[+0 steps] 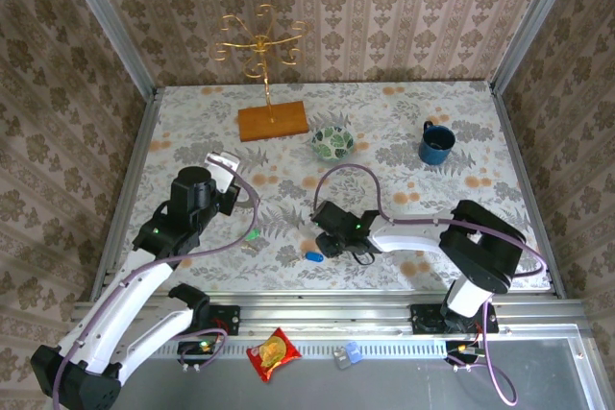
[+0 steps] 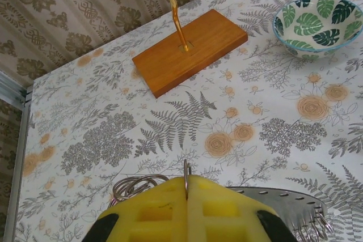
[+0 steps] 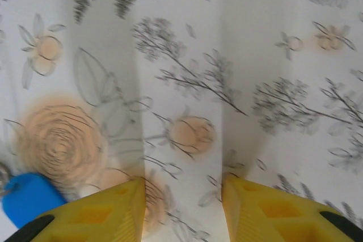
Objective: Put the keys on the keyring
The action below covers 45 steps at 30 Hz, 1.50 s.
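Left end effector (image 2: 186, 181) clamped shut on thin grey metal keyring (image 2: 185, 168). We see ring edge-on between its yellow fingers, held over floral-patterned desk (image 2: 170, 117). Right end effector (image 3: 181, 181) low over desk, jaws parted at moderate width, nothing between them. We see blue-headed small metal key (image 3: 25, 199) on desk just outside one finger, not in gap. Green-headed small metal key (image 1: 252, 234) lies on desk between arms, apart from blue one.
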### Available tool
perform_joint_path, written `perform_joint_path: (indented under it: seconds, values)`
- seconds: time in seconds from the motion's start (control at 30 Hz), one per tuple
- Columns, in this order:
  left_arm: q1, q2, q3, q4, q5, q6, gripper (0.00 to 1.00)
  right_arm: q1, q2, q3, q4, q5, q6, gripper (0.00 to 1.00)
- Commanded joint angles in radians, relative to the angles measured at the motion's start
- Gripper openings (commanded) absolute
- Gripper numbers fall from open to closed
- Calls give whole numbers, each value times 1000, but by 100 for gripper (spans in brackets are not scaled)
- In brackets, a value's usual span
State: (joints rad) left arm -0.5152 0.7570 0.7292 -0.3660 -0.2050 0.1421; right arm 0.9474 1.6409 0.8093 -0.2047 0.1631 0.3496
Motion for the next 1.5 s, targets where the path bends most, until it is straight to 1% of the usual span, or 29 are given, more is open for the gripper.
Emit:
perform_joint_path:
  seconds: [0.0, 0.13, 0.23, 0.37, 0.57, 0.8, 1.1, 1.2, 1.47]
  values:
    - [6, -2, 35, 55, 25, 9, 0, -15, -40, -38, -82, 49, 29, 43]
    - [3, -1, 42, 47, 28, 12, 0, -16, -74, -21, -87, 11, 30, 44]
    - [-1, -5, 43, 41, 29, 17, 0, -11, -89, -5, -69, -31, 33, 48]
    - [-4, -14, 43, 31, 23, 19, 0, 28, -87, 20, -32, -77, 7, 55]
    - [-3, -27, 36, 27, 13, 23, 0, 91, -13, 77, -3, -116, -13, 58]
    - [-5, -29, 36, 25, 14, 24, 0, 115, 83, 147, 5, -107, -44, 61]
    - [-5, -31, 36, 32, 13, 26, 0, 120, 140, 184, -34, -93, -75, 54]
    - [-5, -28, 35, 31, 16, 25, 0, 133, 157, 202, -56, -54, -80, 52]
    - [-6, -36, 47, 2, 29, 40, 0, 121, 124, 170, -66, 60, -41, 37]
